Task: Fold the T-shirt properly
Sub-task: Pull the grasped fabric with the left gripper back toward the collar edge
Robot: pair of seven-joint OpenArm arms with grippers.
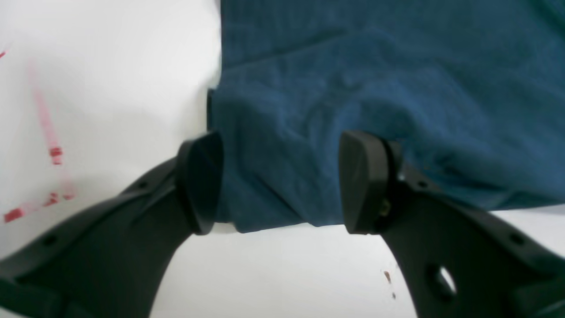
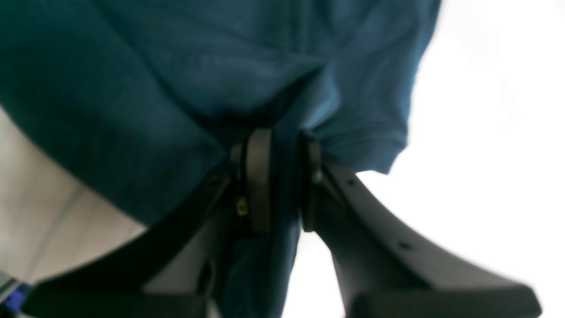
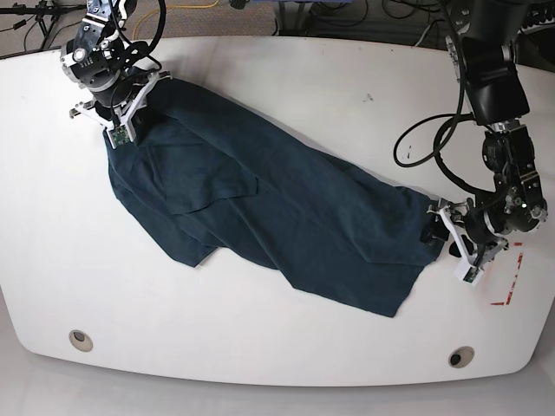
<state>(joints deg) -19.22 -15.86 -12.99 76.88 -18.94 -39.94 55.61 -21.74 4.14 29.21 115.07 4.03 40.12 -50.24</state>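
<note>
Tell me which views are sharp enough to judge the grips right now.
Base view: sharp, evenly lit. Left wrist view: T-shirt soft, table washed out. Right wrist view: blurred, bright table behind, but right gripper visibly pinches cloth.

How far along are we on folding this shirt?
Early. Nothing looks properly folded: the dark teal cloth T-shirt lies stretched diagonally across the white table, with only loose overlaps. In hand: the right tool is clamped on a bunch of cloth at one end; the left tool stands open around the other end's edge. Left: grip, then every fold.
</note>
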